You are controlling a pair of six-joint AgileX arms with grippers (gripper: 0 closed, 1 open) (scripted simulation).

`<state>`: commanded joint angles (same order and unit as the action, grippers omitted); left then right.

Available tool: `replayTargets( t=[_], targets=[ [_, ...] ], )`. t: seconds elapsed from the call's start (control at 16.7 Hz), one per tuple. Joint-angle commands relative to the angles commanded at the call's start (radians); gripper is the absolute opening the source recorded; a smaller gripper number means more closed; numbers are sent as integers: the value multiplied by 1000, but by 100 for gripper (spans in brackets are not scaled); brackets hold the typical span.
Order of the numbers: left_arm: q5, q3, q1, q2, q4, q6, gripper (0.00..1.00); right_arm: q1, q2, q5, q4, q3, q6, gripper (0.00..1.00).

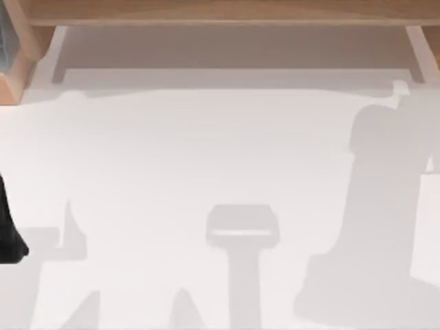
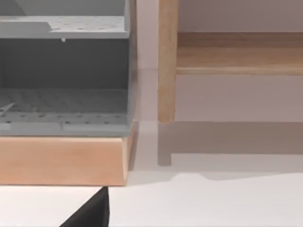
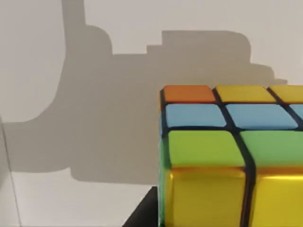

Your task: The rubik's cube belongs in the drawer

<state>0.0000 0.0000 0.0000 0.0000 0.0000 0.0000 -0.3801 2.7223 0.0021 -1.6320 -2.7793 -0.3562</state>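
A white bench (image 1: 172, 158) runs up to a pale wooden frame (image 1: 220, 12) along its far edge, with a grey perforated rack (image 2: 64, 71) on a wooden base (image 2: 64, 158) beside a wooden post (image 2: 167, 61).

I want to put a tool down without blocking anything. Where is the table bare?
The white table is bare across its middle, between the wooden shelf at the back and the near edge. It is tighter at the left edge, by the wooden corner and dark arm part.

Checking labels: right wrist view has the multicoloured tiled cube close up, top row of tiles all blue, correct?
Not quite. The multicoloured tiled cube is close up in the right wrist view, but its top row is one orange tile and yellow ones; the blue row lies below.
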Motion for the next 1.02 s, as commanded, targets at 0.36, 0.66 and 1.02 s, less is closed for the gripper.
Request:
replayTargets(
  t=[0.36,0.66,1.02],
  targets=[
    [0,0,0,0,0,0,100,0,0,0,0,0,0,60],
    [0,0,0,0,0,0,100,0,0,0,0,0,0,98],
    [0,0,0,0,0,0,100,0,0,0,0,0,0,100]
  ],
)
